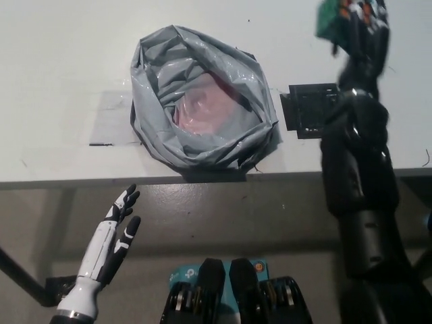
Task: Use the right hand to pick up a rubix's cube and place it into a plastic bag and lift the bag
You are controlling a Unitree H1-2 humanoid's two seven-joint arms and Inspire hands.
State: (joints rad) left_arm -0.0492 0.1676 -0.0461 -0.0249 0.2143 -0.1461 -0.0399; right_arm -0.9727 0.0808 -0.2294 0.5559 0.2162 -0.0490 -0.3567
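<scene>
My black right hand [361,30] is raised high at the upper right, shut on the Rubik's cube [334,19], whose green and orange faces show at the picture's top edge. The cube hangs above the table, to the right of the bag and apart from it. The grey plastic bag [202,108] lies open on the white table [61,61], its rolled rim wide and a pinkish lining showing inside. My white left hand [111,236] rests open below the table's front edge at the lower left.
A black square pad [307,111] lies on the table right of the bag, partly covered by my right forearm. A taped rectangle [111,121] marks the table left of the bag. The table's front edge runs across the middle.
</scene>
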